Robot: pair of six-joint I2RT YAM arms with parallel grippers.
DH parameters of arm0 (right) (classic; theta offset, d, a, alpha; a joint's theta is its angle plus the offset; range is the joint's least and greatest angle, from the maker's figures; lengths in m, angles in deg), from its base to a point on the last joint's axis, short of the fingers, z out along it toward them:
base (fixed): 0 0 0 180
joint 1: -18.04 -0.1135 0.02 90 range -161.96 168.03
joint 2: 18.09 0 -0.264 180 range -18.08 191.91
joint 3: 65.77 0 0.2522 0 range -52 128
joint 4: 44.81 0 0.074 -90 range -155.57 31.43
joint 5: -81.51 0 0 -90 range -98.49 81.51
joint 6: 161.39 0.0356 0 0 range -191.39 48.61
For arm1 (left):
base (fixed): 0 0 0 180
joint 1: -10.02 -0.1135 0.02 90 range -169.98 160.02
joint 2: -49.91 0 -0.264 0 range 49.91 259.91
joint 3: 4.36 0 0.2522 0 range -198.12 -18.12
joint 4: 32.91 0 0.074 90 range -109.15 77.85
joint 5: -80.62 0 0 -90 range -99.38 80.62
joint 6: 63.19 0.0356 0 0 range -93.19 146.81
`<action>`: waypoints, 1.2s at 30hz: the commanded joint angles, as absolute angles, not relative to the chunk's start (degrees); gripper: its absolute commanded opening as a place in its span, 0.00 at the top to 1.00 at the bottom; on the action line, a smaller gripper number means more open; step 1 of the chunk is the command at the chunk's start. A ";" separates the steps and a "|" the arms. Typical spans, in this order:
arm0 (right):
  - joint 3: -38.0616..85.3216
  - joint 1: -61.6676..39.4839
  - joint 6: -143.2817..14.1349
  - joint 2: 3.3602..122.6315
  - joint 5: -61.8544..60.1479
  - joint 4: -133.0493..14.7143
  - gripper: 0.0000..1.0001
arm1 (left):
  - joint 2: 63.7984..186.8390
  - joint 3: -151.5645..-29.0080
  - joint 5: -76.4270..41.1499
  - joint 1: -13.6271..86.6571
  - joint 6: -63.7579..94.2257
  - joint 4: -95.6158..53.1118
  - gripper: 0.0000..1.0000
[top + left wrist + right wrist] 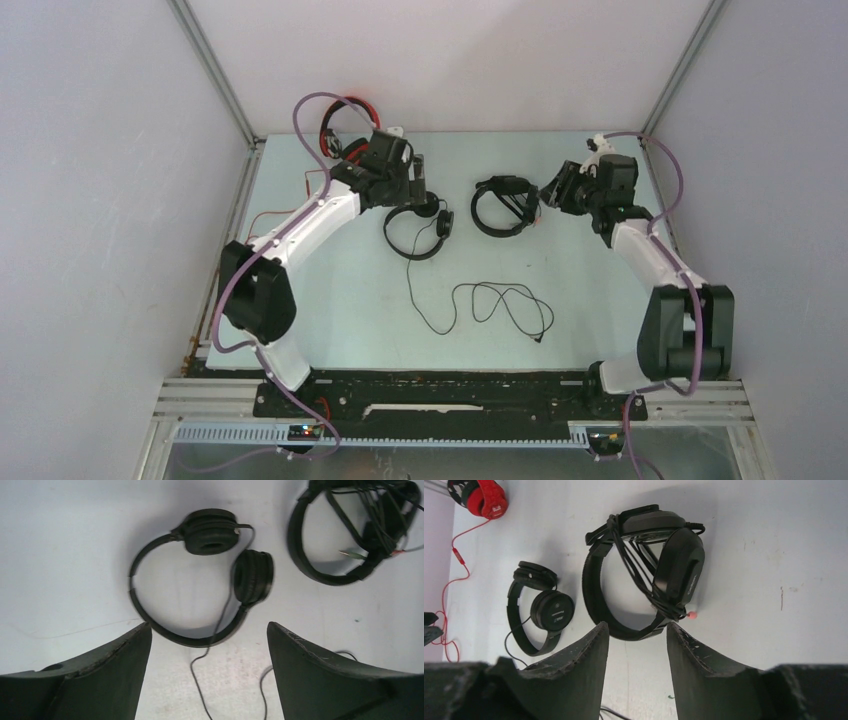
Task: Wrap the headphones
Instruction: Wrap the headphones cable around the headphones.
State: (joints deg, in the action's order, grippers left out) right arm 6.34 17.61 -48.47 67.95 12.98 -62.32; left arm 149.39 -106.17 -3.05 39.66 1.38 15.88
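White tabletop [330, 320] inside pale grey walls carried all three headsets. Over the small black headset [253, 576] hung the left gripper [207, 630], jaws wide and holding nothing. That headset lay flat, and its thin cable [192, 672] trailed loose toward the near edge in slack loops. The right gripper [636, 630] hung over the larger black headset [679, 565], fingers apart but narrower, also empty — its cord was bundled around the band. At the far left corner sat the red headset [486, 497], its cord unwound. The small headset looked like the job in hand. Doing it well probably meant pinning the band with one arm and taking the cable near the earcup rather than at the plug — then laying short, even turns without dragging the headset.
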 commanded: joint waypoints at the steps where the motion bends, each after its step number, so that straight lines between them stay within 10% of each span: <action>1: 12.48 19.38 -51.94 72.03 16.15 -61.41 0.50 | 152.29 -110.04 -11.15 40.89 -0.69 10.23 0.17; 9: 23.80 20.85 -58.69 82.20 19.52 -70.78 0.52 | 166.21 -126.35 -14.28 42.81 -2.39 12.52 0.26; 21: 24.21 21.86 -25.96 82.61 15.05 -76.90 0.50 | 170.18 -130.29 -11.31 43.58 -0.77 13.19 0.28; 36: 34.96 19.08 -87.27 88.05 28.95 -84.27 0.50 | 170.83 -127.08 -14.24 46.19 -0.34 10.78 0.34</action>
